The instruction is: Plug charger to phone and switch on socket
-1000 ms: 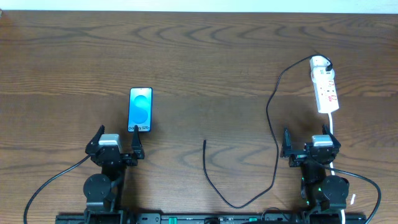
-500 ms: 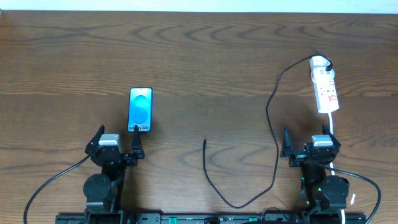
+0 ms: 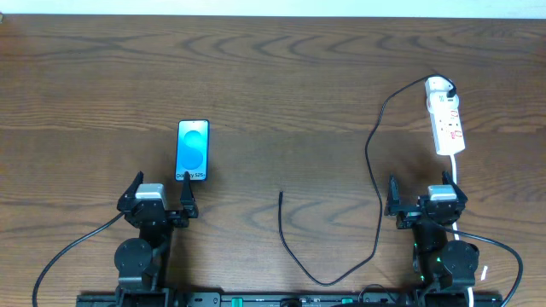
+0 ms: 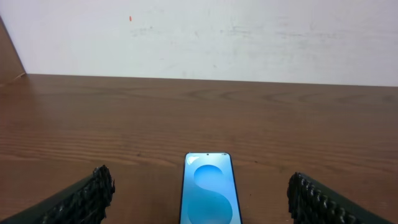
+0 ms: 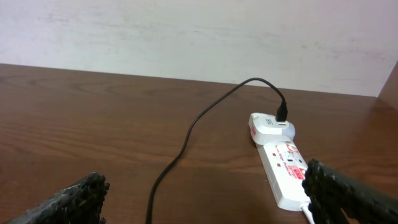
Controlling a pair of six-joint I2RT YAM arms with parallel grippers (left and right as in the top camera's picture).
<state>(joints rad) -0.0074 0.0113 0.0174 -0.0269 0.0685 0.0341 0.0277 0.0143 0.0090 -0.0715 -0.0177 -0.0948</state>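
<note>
The phone (image 3: 193,150) lies flat on the table's left half, blue screen up; in the left wrist view the phone (image 4: 210,194) sits just ahead of and between my fingers. My left gripper (image 3: 160,196) stands open right behind it, empty. The socket (image 3: 445,116) is a white strip at the far right, with the charger's black plug (image 3: 450,88) in an adapter at its far end. The charger cable (image 3: 372,170) loops down to a free tip (image 3: 281,195) at mid-table. My right gripper (image 3: 426,197) is open and empty below the socket (image 5: 283,168).
The socket's thick white cord (image 3: 457,175) runs down past my right gripper toward the table's near edge. A white wall (image 4: 199,37) rises behind the table's far edge. Black arm cables (image 3: 77,247) trail at the near edge on both sides.
</note>
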